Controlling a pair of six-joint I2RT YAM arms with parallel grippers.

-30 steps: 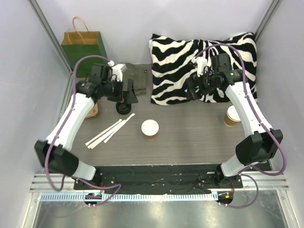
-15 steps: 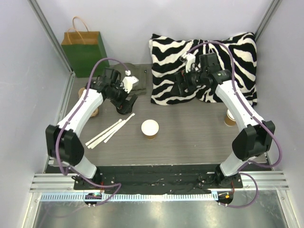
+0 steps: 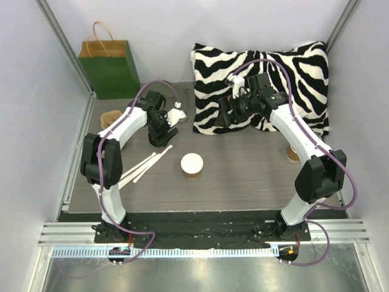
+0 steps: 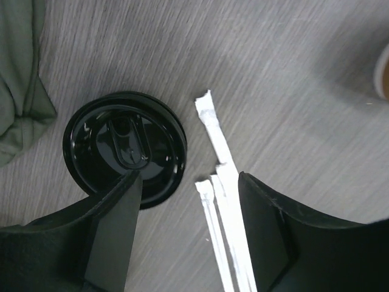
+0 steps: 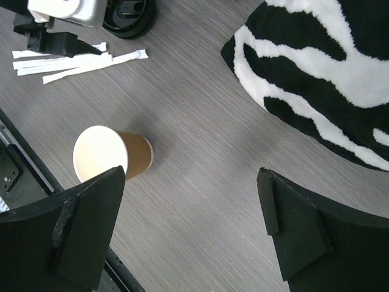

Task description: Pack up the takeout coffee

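Item: lid for the takeout coffee [image 4: 124,149], a loose round black plastic lid [image 5: 130,18].
Location: on the grey wood-grain table [image 3: 243,173], left of centre. It is just beside a crumpled grey-green cloth [image 4: 21,79] and the ends of some flat white paper-wrapped straws [image 4: 213,128]. The lid lies flat on the table; there is no cup beneath.

Item: left gripper [image 4: 188,179]. The fingers are spread and hold nothing. It hangs over the lid's right edge, with one finger overlapping the lid and the other over the straws.

Item: right gripper [image 5: 191,182]. The fingers are spread and empty. It is above bare table, between a lidless tan cup with a white inside [image 5: 100,155] and a zebra-striped pillow [image 5: 328,73].

Item: green paper bag with looped handles [image 3: 108,66]. It stands upright in the far-left corner, well apart from the lid (presumably the place to pack the coffee).

Handling, as judged: the step in hand is lining up the grasp.
- Shift the left gripper until the lid sits midway between the fingers.
- Descend around the lid and close on its rim.
- Squeeze gently, since thin plastic can bend.
- Keep the outer finger off the straws.
- Lift straight up and keep the lid level on the way to the lidless cup.
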